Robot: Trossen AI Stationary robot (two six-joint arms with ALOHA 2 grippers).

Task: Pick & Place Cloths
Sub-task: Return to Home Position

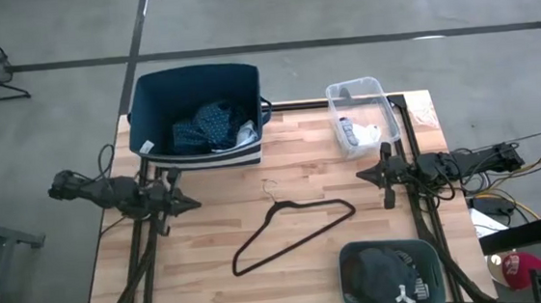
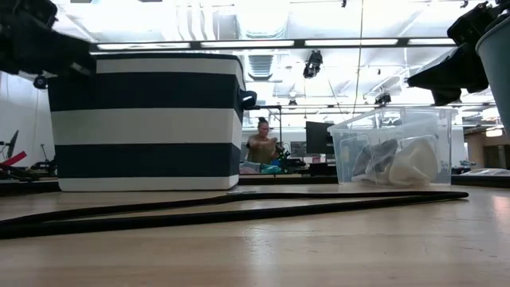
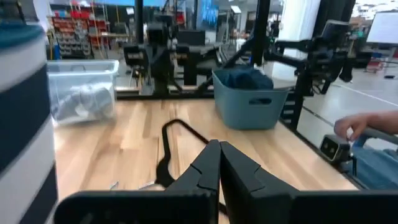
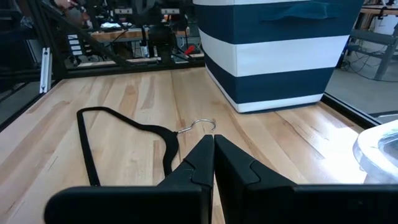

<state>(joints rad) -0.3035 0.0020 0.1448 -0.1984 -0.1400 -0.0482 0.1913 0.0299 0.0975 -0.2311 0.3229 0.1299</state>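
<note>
Three containers hold cloths: striped bin (image 1: 196, 71) the dark teal dotted shirt (image 1: 212, 125), clear bin (image 1: 355, 84) the socks (image 1: 361, 133), grey-blue basket (image 1: 389, 244) a black logo garment (image 1: 382, 276). Both pressed together, left gripper (image 1: 189, 203) and right gripper (image 1: 364, 175) sit over the counter (image 1: 301, 168) edges.

Tall bin (image 2: 143, 119): broad navy and white stripes, navy inside. Shirt (image 1: 212, 125) in it: dark blue, small pale dots. Clear box (image 1: 354, 83): white sock (image 2: 410, 163), grey sock (image 2: 374, 159). Hanger (image 1: 291, 229) black. Tub (image 1: 384, 244) dull teal; garment (image 1: 387, 280) black, white logo. Table (image 1: 330, 176) pale wood strips
</note>
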